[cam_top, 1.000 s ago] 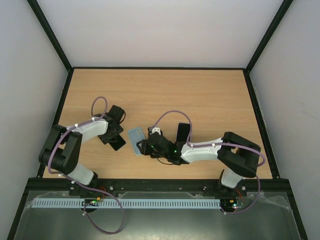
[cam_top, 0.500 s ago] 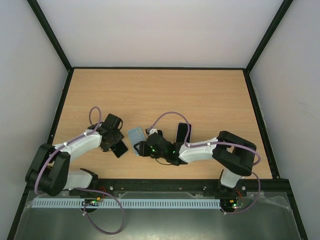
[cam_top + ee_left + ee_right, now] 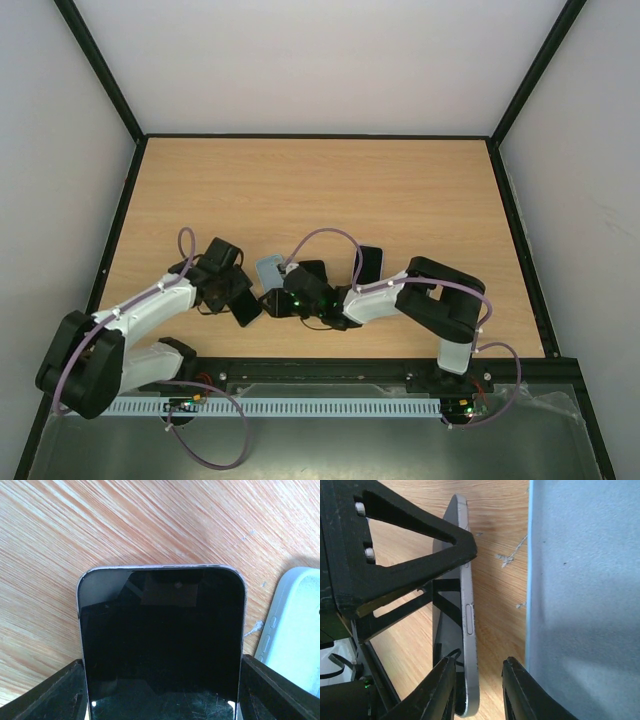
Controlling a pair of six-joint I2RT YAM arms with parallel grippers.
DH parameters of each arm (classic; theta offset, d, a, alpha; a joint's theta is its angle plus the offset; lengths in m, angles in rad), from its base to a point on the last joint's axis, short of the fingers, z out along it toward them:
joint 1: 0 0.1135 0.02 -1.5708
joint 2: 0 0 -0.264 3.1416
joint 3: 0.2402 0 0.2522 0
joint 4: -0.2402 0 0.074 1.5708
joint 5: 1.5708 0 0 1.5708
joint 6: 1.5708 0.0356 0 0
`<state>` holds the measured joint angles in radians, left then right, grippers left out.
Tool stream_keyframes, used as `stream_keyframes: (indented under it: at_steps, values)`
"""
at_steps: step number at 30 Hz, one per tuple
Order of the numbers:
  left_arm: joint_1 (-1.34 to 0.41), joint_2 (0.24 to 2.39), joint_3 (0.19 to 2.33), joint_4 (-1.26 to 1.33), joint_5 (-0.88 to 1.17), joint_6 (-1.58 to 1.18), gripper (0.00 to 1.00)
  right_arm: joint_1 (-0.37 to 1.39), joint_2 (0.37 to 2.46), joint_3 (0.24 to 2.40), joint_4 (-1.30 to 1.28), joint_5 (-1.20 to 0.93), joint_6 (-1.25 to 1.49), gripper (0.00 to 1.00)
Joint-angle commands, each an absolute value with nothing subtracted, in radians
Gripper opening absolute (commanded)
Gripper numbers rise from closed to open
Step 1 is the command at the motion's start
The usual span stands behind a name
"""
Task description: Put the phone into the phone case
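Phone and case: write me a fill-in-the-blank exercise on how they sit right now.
1. The left gripper is shut on the ___.
2. The phone case is light ___.
3. In the left wrist view, the phone case lies to the ___ of the phone.
Missing words: phone; blue; right.
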<state>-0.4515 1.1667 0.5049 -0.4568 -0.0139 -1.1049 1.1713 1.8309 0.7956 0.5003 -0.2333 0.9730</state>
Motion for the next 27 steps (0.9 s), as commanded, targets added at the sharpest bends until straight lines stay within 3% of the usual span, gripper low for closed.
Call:
stream_keyframes:
  at_steps: [1,10,19,27]
  values:
    - [-0.464,1.148,0.486,-0.487,0.058,-1.128,0.64,1.181,1.85,0.818,0.56,-0.275,0.98,0.27]
    - [-0.495,1.129,0.485,-0.464,0.085,-1.157,0.63,1.192,1.873,0.825,0.595,-0.336,0.992,0.26]
    - [-0.502,1.112,0.498,-0.48,0.078,-1.155,0.65,1.192,1.849,0.811,0.609,-0.342,0.996,0.02]
    - [-0.502,1.08,0.503,-0.472,0.092,-1.15,0.71,1.192,1.833,0.798,0.622,-0.336,1.007,0.02]
